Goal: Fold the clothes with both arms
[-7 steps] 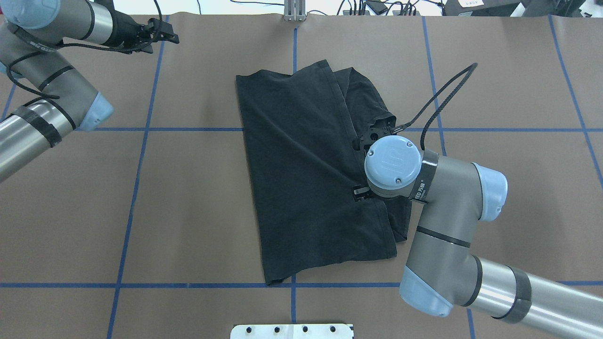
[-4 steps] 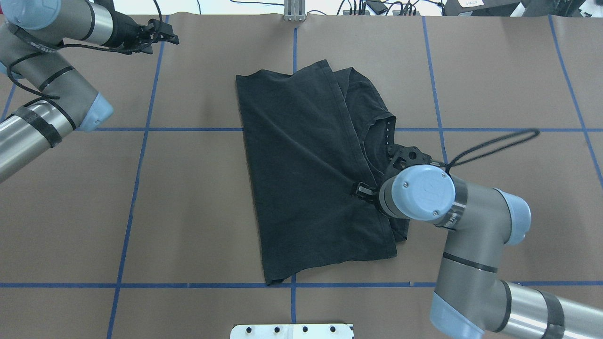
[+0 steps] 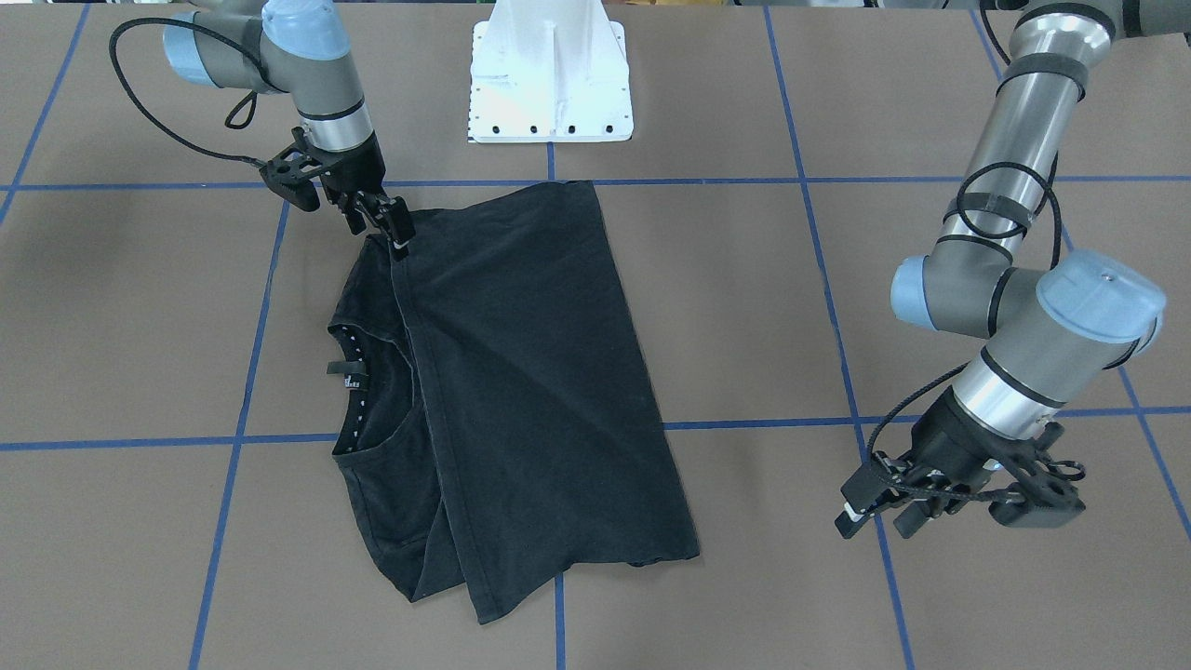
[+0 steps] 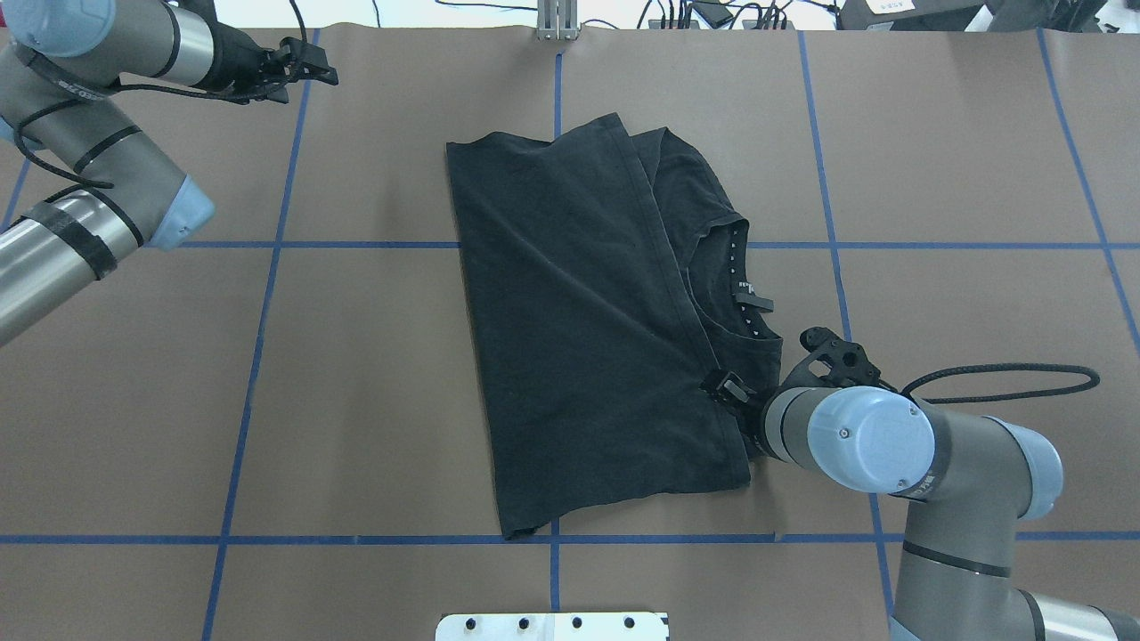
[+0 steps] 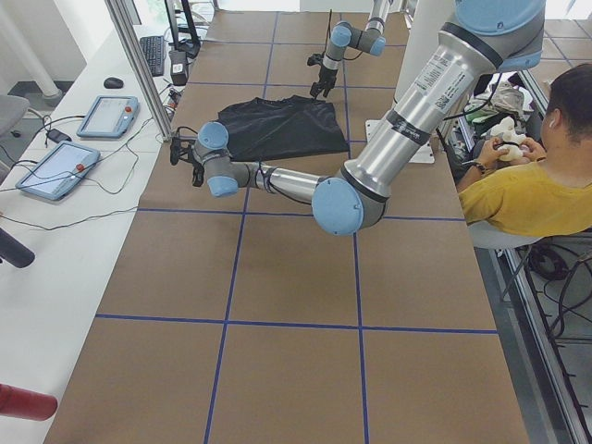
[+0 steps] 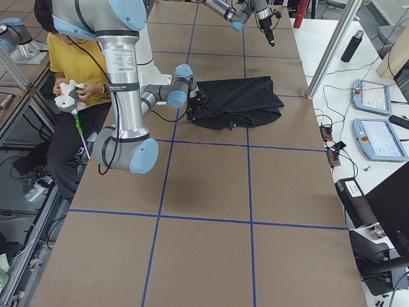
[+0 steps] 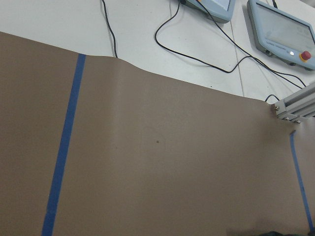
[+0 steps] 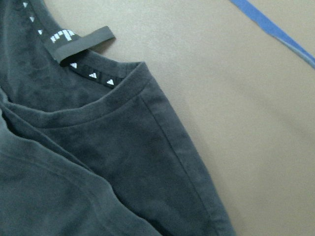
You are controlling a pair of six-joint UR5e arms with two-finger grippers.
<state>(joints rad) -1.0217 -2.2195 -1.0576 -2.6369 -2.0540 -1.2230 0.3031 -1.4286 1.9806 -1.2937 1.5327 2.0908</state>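
The black T-shirt (image 4: 579, 338) lies folded lengthwise in the middle of the brown worktop (image 4: 356, 383). One side is laid over the body, and the collar (image 4: 717, 267) and neck label (image 4: 753, 299) show on the robot's right side.

The right arm (image 4: 962, 445) comes in low from that side. The right fingers (image 4: 723, 385) sit at the edge of the folded-over flap, just beside the collar on the robot's near side. They are wide open, and the cloth beneath them lies flat — nothing pinched up that I can see, though I cannot tell whether the tips touch it.

The left arm (image 4: 89, 178) is well apart from the shirt, over the far left corner. The left fingers (image 4: 316, 73) are spread and hold nothing, near a blue tape line (image 4: 267, 294).

An operator in a yellow shirt (image 5: 527, 199) sits off to the side.
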